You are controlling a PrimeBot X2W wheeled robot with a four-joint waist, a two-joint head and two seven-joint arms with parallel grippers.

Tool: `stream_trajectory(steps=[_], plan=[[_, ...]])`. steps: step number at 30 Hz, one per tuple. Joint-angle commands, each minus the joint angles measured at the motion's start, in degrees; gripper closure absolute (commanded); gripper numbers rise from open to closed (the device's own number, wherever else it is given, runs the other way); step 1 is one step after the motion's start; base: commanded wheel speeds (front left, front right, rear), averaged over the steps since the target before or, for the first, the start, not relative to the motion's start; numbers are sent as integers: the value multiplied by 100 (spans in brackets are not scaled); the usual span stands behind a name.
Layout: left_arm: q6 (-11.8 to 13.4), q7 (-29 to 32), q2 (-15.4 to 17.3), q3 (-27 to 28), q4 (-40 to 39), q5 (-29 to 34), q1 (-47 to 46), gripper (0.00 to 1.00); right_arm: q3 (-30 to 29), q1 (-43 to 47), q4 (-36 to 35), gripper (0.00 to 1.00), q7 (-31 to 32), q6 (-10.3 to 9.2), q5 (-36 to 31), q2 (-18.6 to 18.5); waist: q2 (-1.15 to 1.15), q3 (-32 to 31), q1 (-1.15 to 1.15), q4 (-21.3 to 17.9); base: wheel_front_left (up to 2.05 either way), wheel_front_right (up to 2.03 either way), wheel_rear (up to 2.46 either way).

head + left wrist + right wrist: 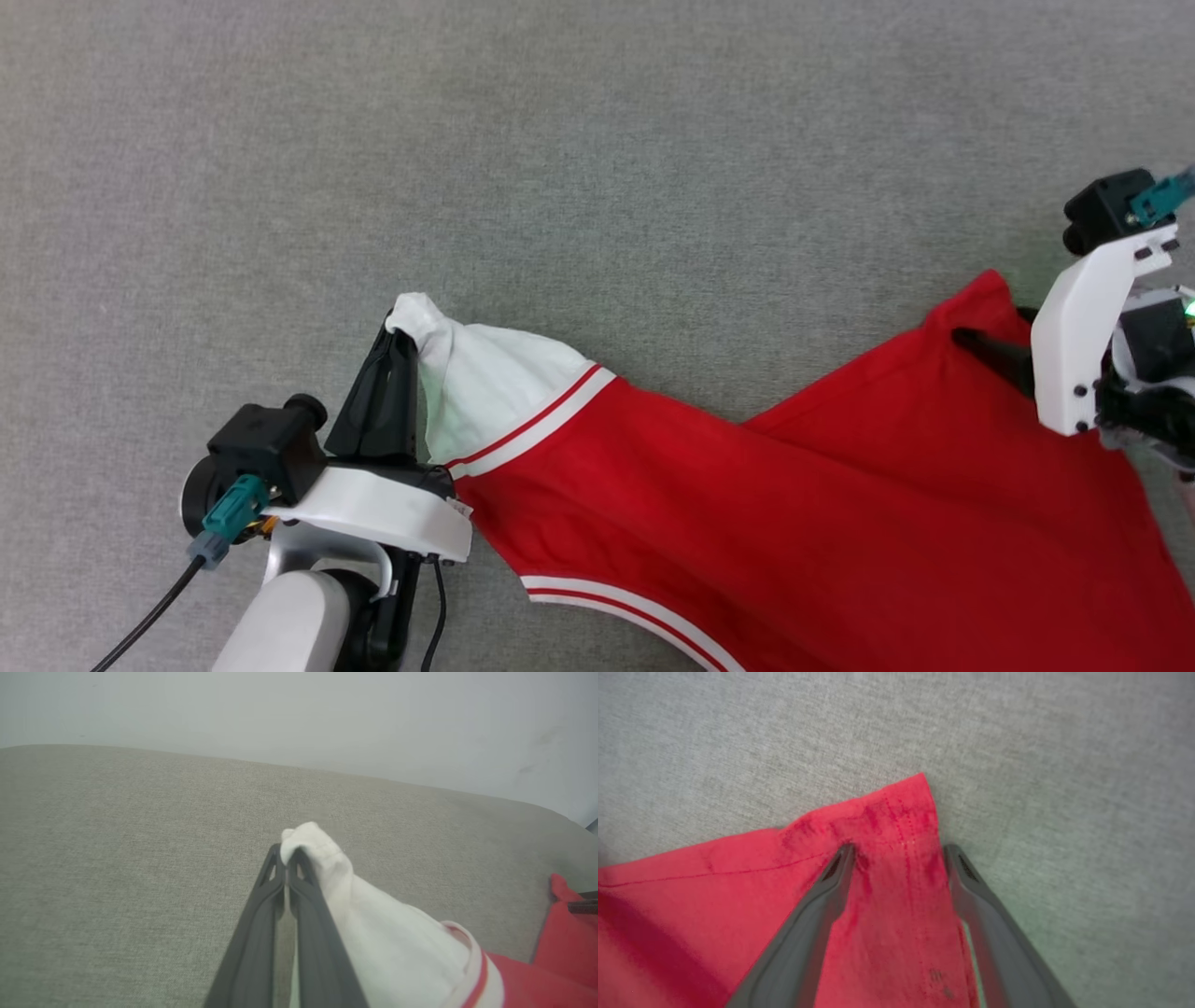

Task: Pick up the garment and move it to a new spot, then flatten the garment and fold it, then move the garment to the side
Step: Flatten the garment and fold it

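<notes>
The garment (747, 504), bright red with a white sleeve trimmed in red-and-white stripes, lies stretched across the lower centre and lower right of the head view on a grey woven surface (597, 140). At lower left, the left gripper (400, 329) has its two dark fingers pressed tight together on the tip of the white sleeve, which bunches up around the fingertips. At the right edge of the frame, the right gripper (899, 851) has its fingers spread wide and clasps nothing. In the right wrist view they straddle a stitched red corner of the garment, one tip over the cloth and the other at its edge. A pale wall (299, 709) rises behind the surface in the left wrist view.
</notes>
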Motion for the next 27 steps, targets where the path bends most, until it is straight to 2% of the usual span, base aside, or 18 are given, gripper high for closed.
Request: stream_trajectory(steps=[1,5,6,7,11,19,27], plan=[[-24,-46,-25,-8,39,46,-90,100,193,65,257,0,94,-4,56,59,0,86,-1,84,0,0,0],[-37,-78,-35,-33,130,22,-108,100,464,177,607,0,359,-5,180,65,0,53,-1,99,0,0,0],[-40,-83,-33,-31,150,11,-102,100,543,203,658,60,400,-4,224,66,0,29,-1,96,0,0,0],[-45,-90,-34,-39,180,2,-93,100,614,216,711,100,446,-3,275,67,0,-5,-1,94,0,0,0],[-51,-112,-3,-17,250,-54,-40,100,755,93,657,100,271,-2,376,5,0,-190,-1,75,0,0,0],[-63,-126,207,222,303,-163,-89,100,588,-286,442,100,-637,-3,322,-116,0,-833,-1,-41,0,0,0],[-348,95,420,505,616,-458,-1071,100,7,-443,485,100,-1354,-4,-25,68,0,-1336,-1,-159,0,0,0]])
